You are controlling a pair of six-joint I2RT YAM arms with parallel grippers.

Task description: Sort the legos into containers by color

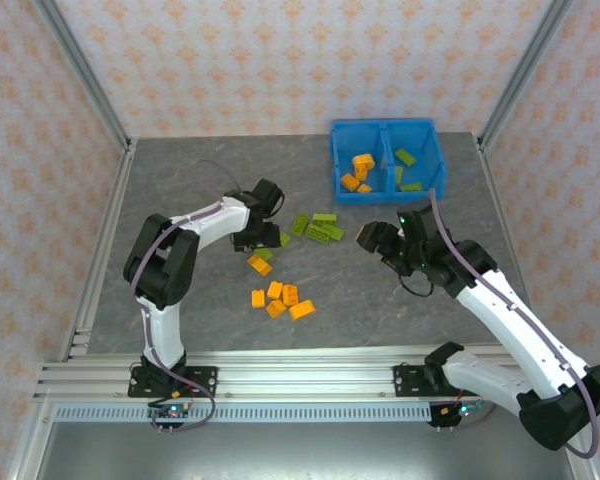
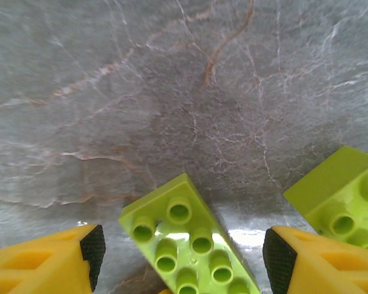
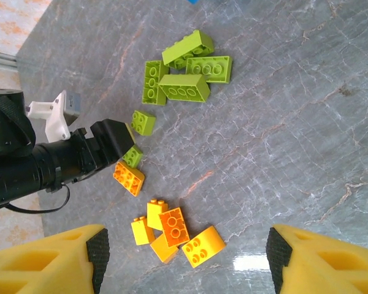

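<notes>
Grey marble-patterned table [image 1: 180, 170], faint glare patches on its surface. Walls [image 1: 280, 60] on three sides carry peach floral paper. Aluminium posts [image 1: 85, 75] at far corners; slotted rail [image 1: 300, 378] along near edge.

Six lime green legos [image 3: 184, 87] and six orange legos [image 3: 175, 225] lie loose on the surface [image 1: 380, 300]. One blue bin [image 1: 390, 194] has two compartments [image 1: 365, 138]: about three orange bricks [image 1: 363, 162] in the left one, two or three green bricks [image 1: 406, 156] in the right.

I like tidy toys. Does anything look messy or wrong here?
Nothing stands out. In the blue bin, orange bricks sit on the left side and green bricks on the right, none mixed. The loose green bricks and loose orange bricks on the table are simply not yet sorted.
</notes>
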